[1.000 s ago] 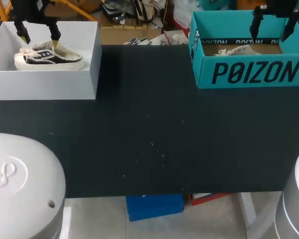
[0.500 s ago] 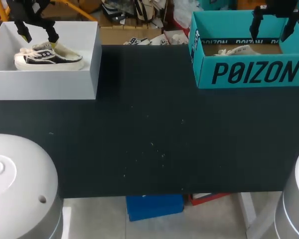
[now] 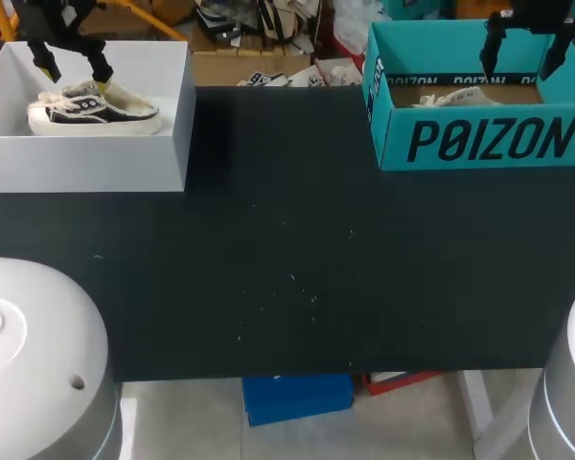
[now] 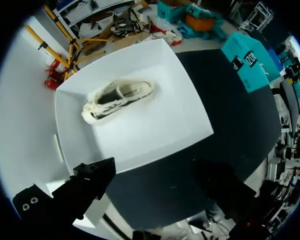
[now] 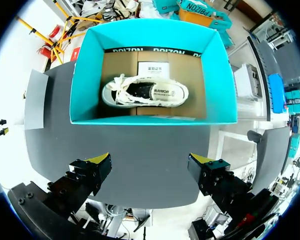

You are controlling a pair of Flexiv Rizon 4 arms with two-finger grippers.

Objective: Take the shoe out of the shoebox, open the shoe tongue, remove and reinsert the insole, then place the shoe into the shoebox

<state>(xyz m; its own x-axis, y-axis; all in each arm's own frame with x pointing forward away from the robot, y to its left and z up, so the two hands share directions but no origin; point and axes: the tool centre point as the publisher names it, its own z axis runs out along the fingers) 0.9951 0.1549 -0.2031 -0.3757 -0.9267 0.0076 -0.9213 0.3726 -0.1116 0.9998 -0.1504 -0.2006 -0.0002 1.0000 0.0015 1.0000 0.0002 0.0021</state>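
Note:
A black-and-cream shoe [image 3: 91,108] sits upright in the white box [image 3: 86,163] at the table's far left. My left gripper [image 3: 74,67] hangs open just above it. In the left wrist view the shoe [image 4: 119,99] lies well ahead of the open gripper [image 4: 157,182], with nothing between its fingers. A second cream shoe [image 3: 455,97] rests in the teal shoebox [image 3: 479,139] at the far right. My right gripper [image 3: 522,53] is open above that box's back. From the right wrist the shoe [image 5: 145,93] lies on the box's cardboard floor, ahead of the open gripper [image 5: 150,167].
Dark table surface [image 3: 297,249] stretches between the two boxes and toward the front edge. The teal shoebox walls [image 5: 150,35] stand high around the shoe. The white box wall [image 4: 155,135] is low and open-topped.
The left arm has shifted slightly above the white box, its gripper still open over the shoe. The right arm has not moved.

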